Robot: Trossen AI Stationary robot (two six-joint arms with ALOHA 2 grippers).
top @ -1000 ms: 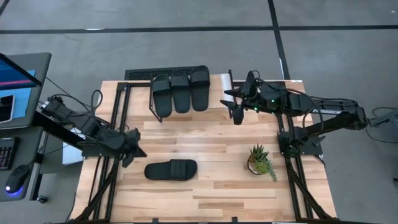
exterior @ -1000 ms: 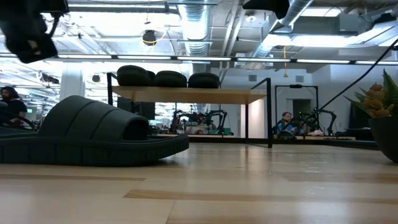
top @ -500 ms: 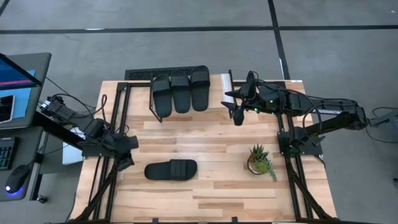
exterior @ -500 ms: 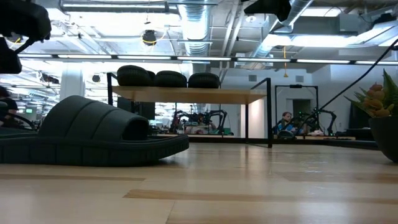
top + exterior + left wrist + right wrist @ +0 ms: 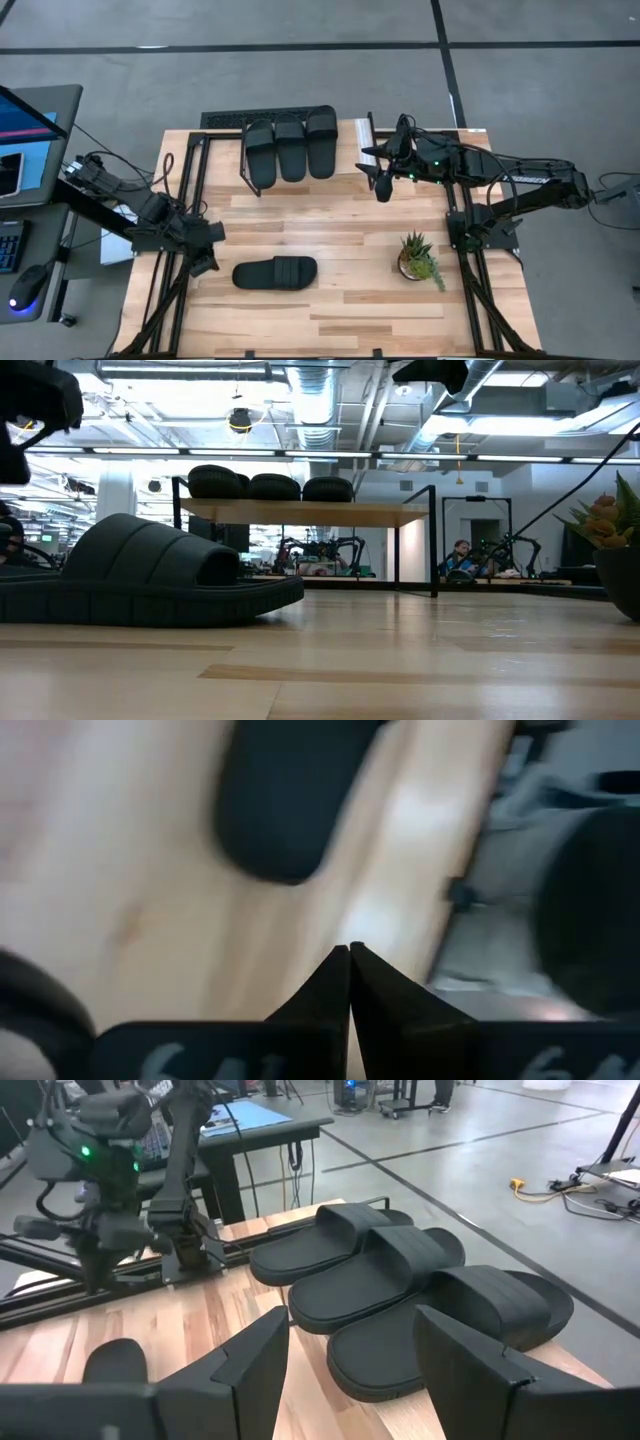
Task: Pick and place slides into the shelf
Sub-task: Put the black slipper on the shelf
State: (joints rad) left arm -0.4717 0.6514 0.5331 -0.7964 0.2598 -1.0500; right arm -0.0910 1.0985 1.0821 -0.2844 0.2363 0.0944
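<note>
One slide [image 5: 275, 273] lies on wooden tabletop [image 5: 330, 225].

The wooden table [image 5: 340, 230] holds one black slide [image 5: 275, 273] just beside the left claw [image 5: 203, 262], and a small plant [image 5: 419, 256]. The shelf [image 5: 352, 135] holds three slides [image 5: 291, 148] beside the right claw [image 5: 380, 172].

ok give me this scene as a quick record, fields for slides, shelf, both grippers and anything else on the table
slides on shelf: three, side by side on the shelf
slide on table: one, flat on the wooden table, near the front
left gripper: shut, empty, just left of the loose slide
right gripper: open, empty, beside the shelf's right end
other: potted plant near the right front of the table
left to do: one slide not yet on the shelf
</note>
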